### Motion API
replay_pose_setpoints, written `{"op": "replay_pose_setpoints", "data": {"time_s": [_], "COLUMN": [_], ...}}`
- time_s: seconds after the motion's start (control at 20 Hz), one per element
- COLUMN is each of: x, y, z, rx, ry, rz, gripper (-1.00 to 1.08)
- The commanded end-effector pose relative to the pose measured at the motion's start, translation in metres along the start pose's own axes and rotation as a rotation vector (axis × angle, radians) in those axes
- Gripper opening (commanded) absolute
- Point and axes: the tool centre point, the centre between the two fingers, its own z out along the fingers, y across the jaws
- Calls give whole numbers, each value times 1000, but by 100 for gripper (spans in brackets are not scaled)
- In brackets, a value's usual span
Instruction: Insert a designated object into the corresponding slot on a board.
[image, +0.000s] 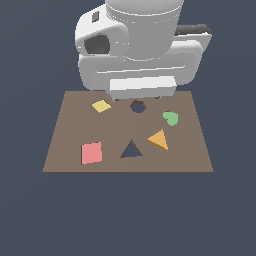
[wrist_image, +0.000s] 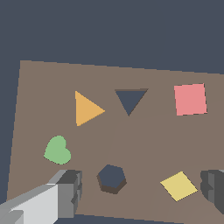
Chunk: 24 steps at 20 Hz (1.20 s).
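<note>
orange triangle (wrist_image: 87, 109) lies on the board (wrist_image: 144, 144), well clear of the wide-open gripper (wrist_image: 142, 190)

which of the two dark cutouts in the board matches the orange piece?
The triangular cutout, beside the orange triangle on the board. The other dark hole is the hexagonal cutout, lying between the yellow diamond and green heart.

No text, label, brand, number or sign can be read in either view; nothing is printed on the board (image: 65, 150) or on the arm.
</note>
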Motion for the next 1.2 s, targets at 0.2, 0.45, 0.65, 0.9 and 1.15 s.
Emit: {"op": "replay_pose_setpoints", "data": {"time_s": [0.2,0.45,0.65,0.9,1.15], "x": [2,10,19,35,49], "y": [-1,-7,-16,-33,-51], "z": [3,16,34,66,98], "rx": [0,0,1,1,0], "ry": [-1,-4,-8,-16,-23], "rz": [-12,-63,-132,-256,-377], "gripper": [100,100,100,100,100]}}
